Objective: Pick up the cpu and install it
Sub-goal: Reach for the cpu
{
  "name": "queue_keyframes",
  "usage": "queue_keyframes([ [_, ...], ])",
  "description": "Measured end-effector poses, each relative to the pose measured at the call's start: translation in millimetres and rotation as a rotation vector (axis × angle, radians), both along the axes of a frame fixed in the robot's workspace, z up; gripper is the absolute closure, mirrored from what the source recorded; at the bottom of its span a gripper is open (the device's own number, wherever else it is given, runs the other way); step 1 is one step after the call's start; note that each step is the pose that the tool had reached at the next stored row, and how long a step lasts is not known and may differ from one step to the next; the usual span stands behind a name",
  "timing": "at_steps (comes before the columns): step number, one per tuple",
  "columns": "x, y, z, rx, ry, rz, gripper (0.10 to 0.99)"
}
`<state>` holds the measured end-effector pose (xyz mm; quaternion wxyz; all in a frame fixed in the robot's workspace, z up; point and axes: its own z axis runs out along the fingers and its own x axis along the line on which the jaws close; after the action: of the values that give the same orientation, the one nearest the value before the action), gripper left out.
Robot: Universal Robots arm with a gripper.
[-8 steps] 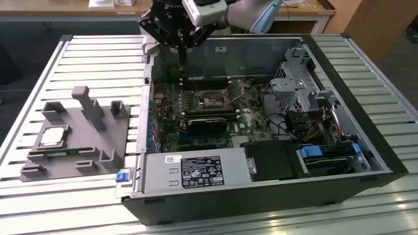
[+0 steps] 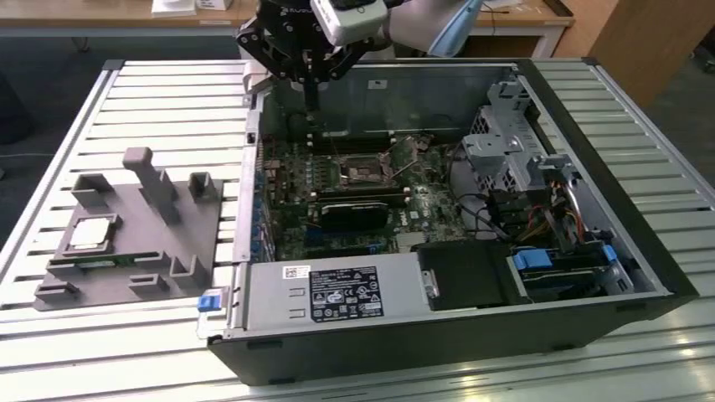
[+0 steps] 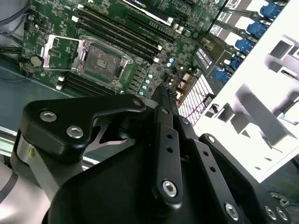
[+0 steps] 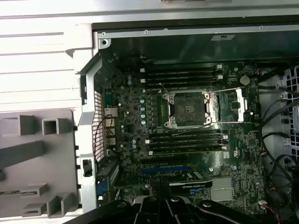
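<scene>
Slatted metal table [image 2: 134, 100] carries everything. Open computer case [image 2: 447, 352] lies on its side at centre, in the exterior view. Grey holder tray [image 2: 218, 239] sits on the table at the case's 9 o'clock, just beside it. Green motherboard [image 2: 293, 205] lines the case floor. My end effector [image 2: 311, 105] hangs over the case's 12 o'clock edge, fingers pinched fully together, nothing in them. Processor socket [image 2: 367, 173] is mid-board, at my 5 o'clock in the exterior view; the first wrist view shows its retention frame flipped open and the contacts exposed. The cpu [image 2: 92, 234] rests flat on the tray's 9 o'clock side, well apart from me.
</scene>
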<state>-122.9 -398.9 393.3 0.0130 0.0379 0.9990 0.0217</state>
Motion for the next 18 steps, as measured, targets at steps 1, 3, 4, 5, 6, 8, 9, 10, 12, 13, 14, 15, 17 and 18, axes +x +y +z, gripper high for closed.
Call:
queue_keyframes([
  [1, -0.6, 0.0, 0.0, 0.0, -0.0001, 0.0, 0.973],
  [3, -1.6, 0.0, -0.1, 0.0, -0.0001, 0.0, 0.973],
  [4, -2.1, 0.0, -0.1, 0.0, -0.0001, 0.0, 0.973],
  [5, -2.6, 0.0, -0.1, 0.0, -0.0001, 0.0, 0.973],
  [6, -3.1, 0.0, -0.1, 0.0, 0.0, 0.0, 0.973],
  [8, -4.0, 0.0, -0.2, 0.0, -0.0001, 0.0, 0.973],
  [9, -4.4, 0.0, -0.2, 0.0, 0.0, 0.0, 0.973],
  [10, -4.7, 0.0, -0.3, 0.0, 0.0, 0.0, 0.973],
  [12, -5.2, 0.0, -0.4, 0.0, -0.0001, 0.0, 0.973],
  [13, -5.5, 0.0, -0.4, 0.0, 0.0, 0.0, 0.973],
  [14, -5.8, 0.0, -0.5, 0.0, -0.0001, 0.0, 0.973],
  [15, -6.0, 0.0, -0.5, 0.0, -0.0001, 0.0, 0.973],
  [17, -6.5, 0.0, -0.7, 0.0, 0.0, 0.0, 0.973],
  [18, -6.7, 0.0, -0.7, 0.0, 0.0, 0.0, 0.973],
])
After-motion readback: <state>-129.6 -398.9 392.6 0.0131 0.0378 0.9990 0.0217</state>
